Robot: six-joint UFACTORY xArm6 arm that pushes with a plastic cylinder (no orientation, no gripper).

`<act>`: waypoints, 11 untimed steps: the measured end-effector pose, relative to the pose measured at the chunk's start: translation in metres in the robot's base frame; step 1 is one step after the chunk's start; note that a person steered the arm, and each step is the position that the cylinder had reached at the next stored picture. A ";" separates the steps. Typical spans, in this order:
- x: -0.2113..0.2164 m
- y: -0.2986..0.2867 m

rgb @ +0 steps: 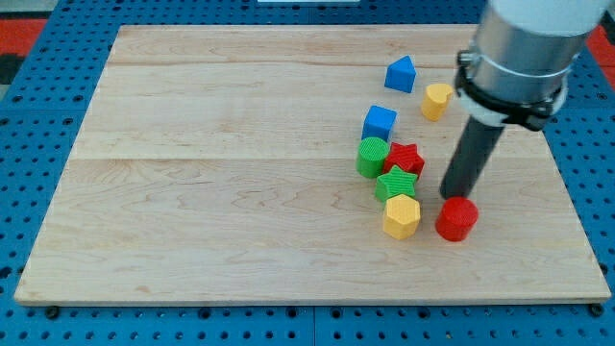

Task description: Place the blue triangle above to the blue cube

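My tip (pixel 452 198) rests on the wooden board (pixel 211 192), touching or just above the red cylinder (pixel 455 219) at its 12 o'clock. I have no pincer here, only the rod. The blue triangle (pixel 401 74) sits at 1 o'clock from the blue cube (pixel 379 122), near it but apart. A yellow block (pixel 436 100) lies at the triangle's 4 o'clock.

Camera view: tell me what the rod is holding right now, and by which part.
Nothing is held. My tip is a bare rod end that only pushes; it stands just above the red cylinder, apparently touching its upper edge.
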State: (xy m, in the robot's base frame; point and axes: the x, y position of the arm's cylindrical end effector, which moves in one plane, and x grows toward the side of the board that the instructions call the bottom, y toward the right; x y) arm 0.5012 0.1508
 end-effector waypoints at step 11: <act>-0.210 -0.040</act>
